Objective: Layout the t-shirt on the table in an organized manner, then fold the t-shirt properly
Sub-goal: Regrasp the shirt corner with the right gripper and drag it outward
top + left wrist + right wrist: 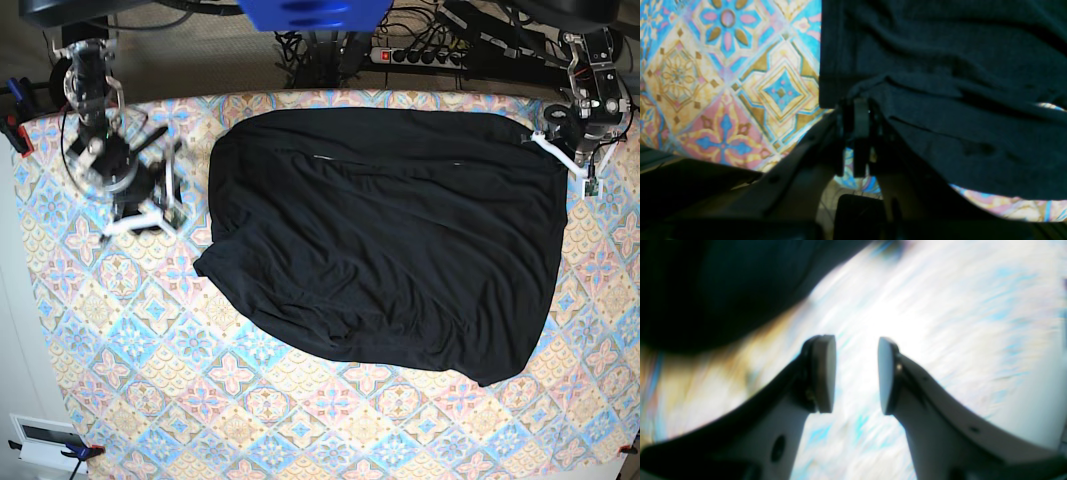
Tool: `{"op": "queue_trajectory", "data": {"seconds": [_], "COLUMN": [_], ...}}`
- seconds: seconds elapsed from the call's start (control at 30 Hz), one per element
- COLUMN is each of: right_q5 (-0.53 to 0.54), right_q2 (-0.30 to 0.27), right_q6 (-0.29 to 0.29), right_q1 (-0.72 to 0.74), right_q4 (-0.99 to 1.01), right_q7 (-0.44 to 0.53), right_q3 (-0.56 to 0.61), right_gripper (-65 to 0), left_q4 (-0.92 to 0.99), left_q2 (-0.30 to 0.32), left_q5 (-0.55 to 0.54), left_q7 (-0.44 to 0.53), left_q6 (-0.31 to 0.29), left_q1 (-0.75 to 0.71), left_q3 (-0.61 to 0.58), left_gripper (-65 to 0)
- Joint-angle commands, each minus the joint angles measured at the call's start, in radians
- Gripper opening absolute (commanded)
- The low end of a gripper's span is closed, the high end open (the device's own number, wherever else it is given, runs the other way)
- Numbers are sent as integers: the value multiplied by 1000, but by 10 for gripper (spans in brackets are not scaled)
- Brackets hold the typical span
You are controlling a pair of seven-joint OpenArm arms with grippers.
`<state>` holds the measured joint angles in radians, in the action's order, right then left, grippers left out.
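The black t-shirt (390, 240) lies spread across the middle of the patterned table (230, 400), with wrinkles along its near-left hem. My left gripper (540, 138) sits at the shirt's far right corner. In the left wrist view that gripper (860, 106) is shut on a pinched fold of the t-shirt (940, 66) well above the table (723, 83). My right gripper (150, 212) hovers left of the shirt, apart from it. In the blurred right wrist view it (857, 373) is open with nothing between its fingers, and the t-shirt (690, 290) is at the upper left.
A power strip (430, 55) and cables lie behind the table's far edge. Clamps hold the cloth at the left edge (15, 130) and near-left corner (75, 452). A white box (40, 435) sits off the near-left corner.
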<state>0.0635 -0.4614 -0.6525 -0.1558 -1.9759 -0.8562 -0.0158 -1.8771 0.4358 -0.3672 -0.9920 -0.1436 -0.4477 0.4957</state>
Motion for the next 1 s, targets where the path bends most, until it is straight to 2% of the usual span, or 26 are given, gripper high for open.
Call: {"op": "queue_trajectory", "data": {"seconds": [0.0,0.1,0.2,0.5,0.73,0.9,0.97], "right_q5": [26,85,118,121,121,123,128], "right_q2": [-1,49,89,175,194,195,195], "right_q6": [-3,-5,-5,-5,-5,-5,-5], "right_q1": [55,187,255,270,270,272,270], "right_q4": [-4,45,123,295,396,455,461], "right_q7": [-13,-88,-120,-113,-108,-67,-67], "right_q3": [-3,-2,-3,1,1,1,-2], "right_gripper": [-448,-446,-445,-445,-444,-444,-427], "left_q4": [-14,-16,-17,-17,-17,-17,-17], "left_q2": [18,18,18,18,18,18,18], "left_q5": [0,0,-2,-2,-3,-3,-3], "left_q7": [15,15,15,15,15,15,15], "left_q6": [2,2,2,2,2,2,2], "left_q1": [5,7,8,5,8,8,8], "left_q3": [5,5,5,7,7,7,7], "left_gripper": [-650,-650,-650,-650,-650,-650,-650]}}
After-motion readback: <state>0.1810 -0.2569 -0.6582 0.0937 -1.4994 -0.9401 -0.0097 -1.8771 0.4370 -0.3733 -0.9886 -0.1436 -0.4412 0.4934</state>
